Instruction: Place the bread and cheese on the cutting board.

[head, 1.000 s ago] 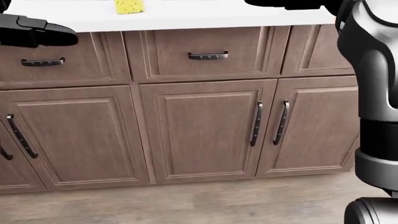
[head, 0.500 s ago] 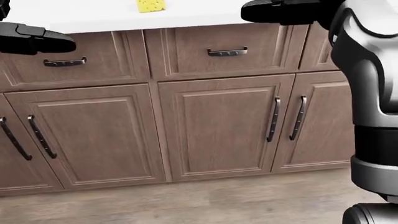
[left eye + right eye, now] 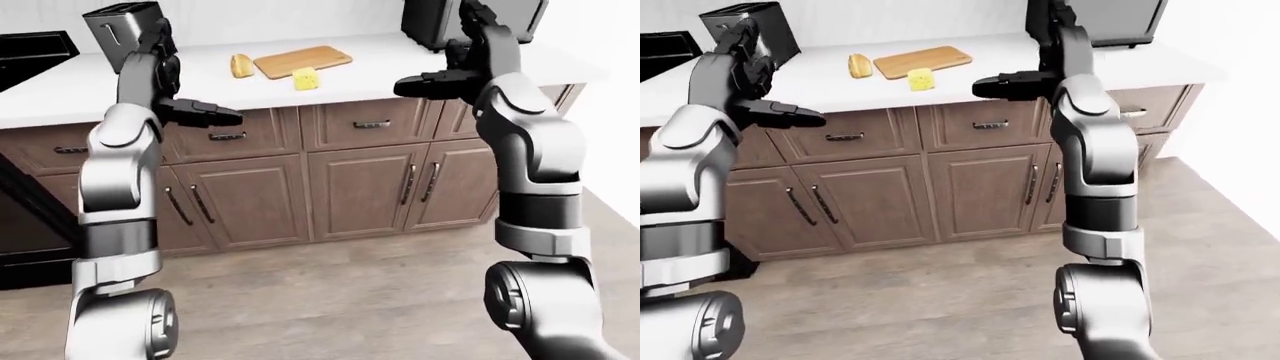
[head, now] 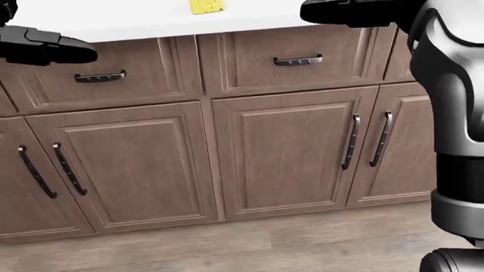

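Home kitchen, simulated. White counter (image 3: pixel 60 94) is run over brown wood cabinets (image 3: pixel 355 191) with drawers and dark pulls. Toaster (image 3: pixel 120 22) seen at 11 o'clock, cutting board (image 3: pixel 300 60) at 12, black stove (image 3: pixel 30 49) at 10, wood plank floor (image 3: pixel 330 300) below.

The white counter (image 3: pixel 330 71) is lying open along its near edge, with bare surface running between that edge and the cutting board (image 3: pixel 302 60). The cheese (image 3: pixel 305 79) is sitting just off the board's near edge and the bread (image 3: pixel 241 65) beside its left end, both reachable from above. A toaster (image 3: pixel 125 26) is crowding the counter's left far corner, and a dark appliance (image 3: pixel 1095 19) is blocking the right far corner. Both hands, left hand (image 3: pixel 205 114) and right hand (image 3: pixel 430 82), are hovering short of the near edge, over the drawers (image 4: pixel 295 59).
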